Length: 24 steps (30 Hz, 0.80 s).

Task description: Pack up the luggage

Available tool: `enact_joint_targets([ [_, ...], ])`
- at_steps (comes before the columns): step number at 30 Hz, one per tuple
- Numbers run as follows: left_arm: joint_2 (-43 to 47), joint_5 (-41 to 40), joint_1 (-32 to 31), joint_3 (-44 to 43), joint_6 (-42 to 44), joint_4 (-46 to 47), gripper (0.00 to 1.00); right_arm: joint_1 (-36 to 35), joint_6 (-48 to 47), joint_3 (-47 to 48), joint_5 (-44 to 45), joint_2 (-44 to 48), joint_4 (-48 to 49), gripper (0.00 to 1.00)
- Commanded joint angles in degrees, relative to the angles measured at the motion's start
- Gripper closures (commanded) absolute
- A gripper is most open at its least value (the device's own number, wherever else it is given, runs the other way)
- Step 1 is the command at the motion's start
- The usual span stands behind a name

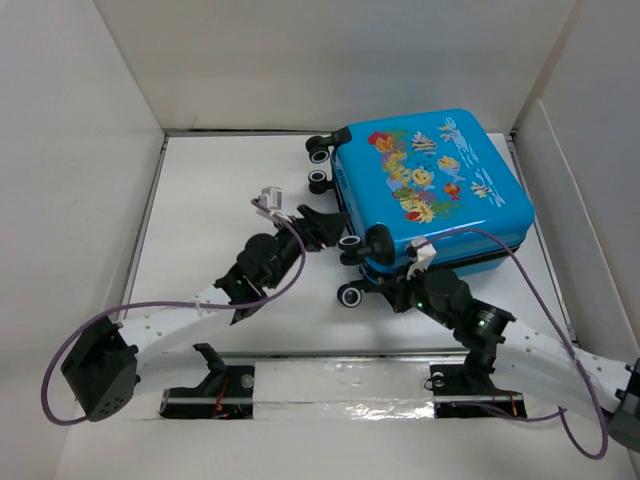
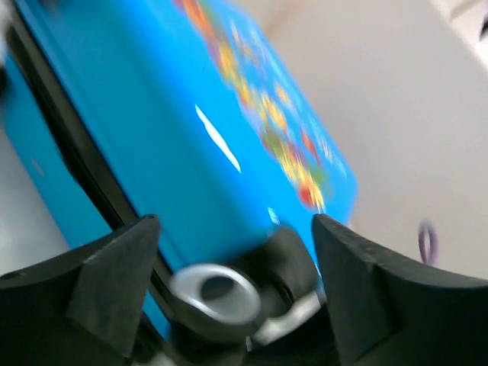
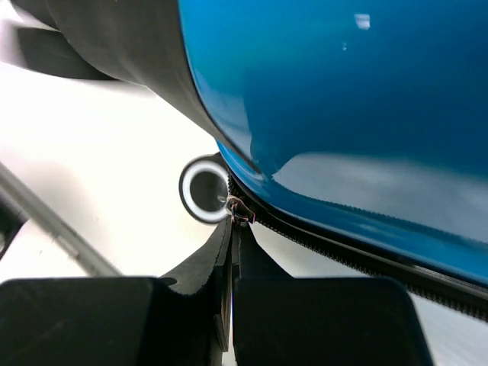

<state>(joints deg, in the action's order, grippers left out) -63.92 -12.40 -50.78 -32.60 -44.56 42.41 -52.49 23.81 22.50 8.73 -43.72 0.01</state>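
The luggage (image 1: pixel 430 190) is a bright blue suitcase with a fish print. It lies flat and closed at the back right of the table. My left gripper (image 1: pixel 330 228) is open at its left corner, and in the left wrist view (image 2: pixel 236 229) its fingers straddle a black wheel with a silver hub (image 2: pixel 221 293) without clamping it. My right gripper (image 1: pixel 400 292) is at the suitcase's near edge. In the right wrist view it (image 3: pixel 234 225) is shut on the small metal zipper pull (image 3: pixel 239 210), on the black zipper track (image 3: pixel 366 259) under the blue shell (image 3: pixel 343 91).
Several black wheels stick out on the suitcase's left side (image 1: pixel 320 152) and near corner (image 1: pixel 350 295). One shows white-rimmed behind the right fingertips (image 3: pixel 204 189). White walls enclose the table (image 1: pixel 200 240) on three sides. Purple cables loop off both arms.
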Motion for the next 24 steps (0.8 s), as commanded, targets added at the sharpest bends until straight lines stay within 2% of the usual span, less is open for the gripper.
enact_joint_targets([
  [1,2.84,1.5,6.73,-6.59,4.38,-5.22,0.19,1.42,0.97,0.53,-4.32,10.57,3.25,1.0],
  [2,1.62,3.07,12.49,-7.9,5.43,-5.93,0.19,1.42,1.06,0.18,-5.21,12.16,2.54,1.0],
  [5,-7.07,10.36,21.4,-16.07,6.41,-11.46,0.19,2.13,1.59,-0.18,-7.59,14.98,0.96,1.0],
  [6,-9.71,13.17,26.56,-20.18,5.89,-12.43,0.18,2.13,1.5,-0.18,-8.11,14.81,0.78,1.0],
  [7,-15.04,20.76,28.79,-22.05,4.75,-13.75,0.18,2.13,1.15,-0.18,-8.29,14.11,0.69,1.0],
  [9,-19.9,26.79,32.48,-26.09,2.55,-11.93,0.13,2.13,1.06,-0.09,-9.88,13.32,0.17,1.0],
  [12,-29.47,30.76,33.9,-31.88,2.89,-10.51,0.09,2.13,0.97,-0.53,-9.87,13.4,0.08,1.0],
  [15,-34.15,35.34,33.91,-35.85,3.42,-8.76,0.08,2.13,1.32,-1.76,-10.05,15.07,0.51,1.0],
  [19,-36.71,39.72,33.91,-37.71,4.99,-2.88,0.09,2.13,1.76,-3.34,-10.58,16.04,2.19,1.0],
  [24,-37.85,40.7,33.91,-38.94,9.92,-3.21,0.13,2.13,1.85,-3.61,-10.49,15.51,2.8,1.0],
])
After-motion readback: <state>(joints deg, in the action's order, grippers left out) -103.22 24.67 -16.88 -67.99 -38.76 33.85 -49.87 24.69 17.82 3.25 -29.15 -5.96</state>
